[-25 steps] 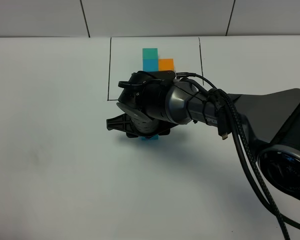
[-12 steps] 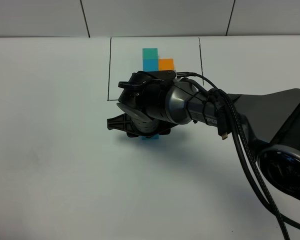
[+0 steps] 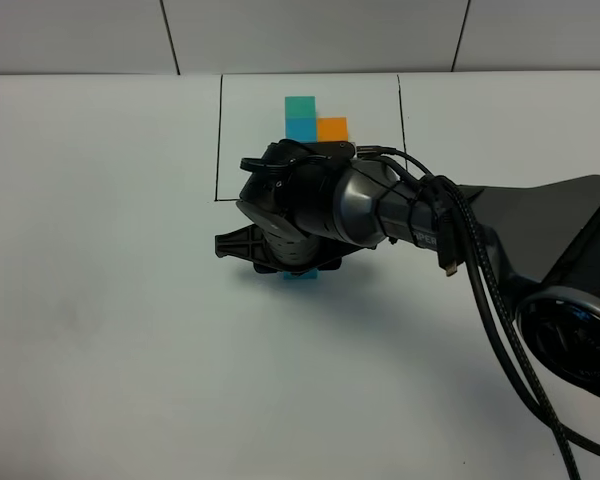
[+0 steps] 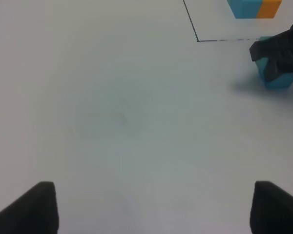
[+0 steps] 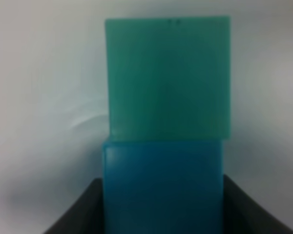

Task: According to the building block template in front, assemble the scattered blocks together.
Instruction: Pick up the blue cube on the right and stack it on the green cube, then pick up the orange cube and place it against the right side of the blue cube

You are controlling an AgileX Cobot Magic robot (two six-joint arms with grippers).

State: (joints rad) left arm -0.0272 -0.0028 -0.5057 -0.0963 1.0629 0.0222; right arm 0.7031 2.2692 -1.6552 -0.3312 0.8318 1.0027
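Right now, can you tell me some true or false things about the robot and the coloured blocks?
The right gripper is closed on the sky-blue block. True.
The left gripper holds a block. False: it is open and empty.
The teal-green block sits right against the sky-blue block. True.
The building block template has four cubes. False: it has three, teal-green, blue and orange.

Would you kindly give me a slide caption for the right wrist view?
Jaws clasp the blue cube, set flush against the teal cube.
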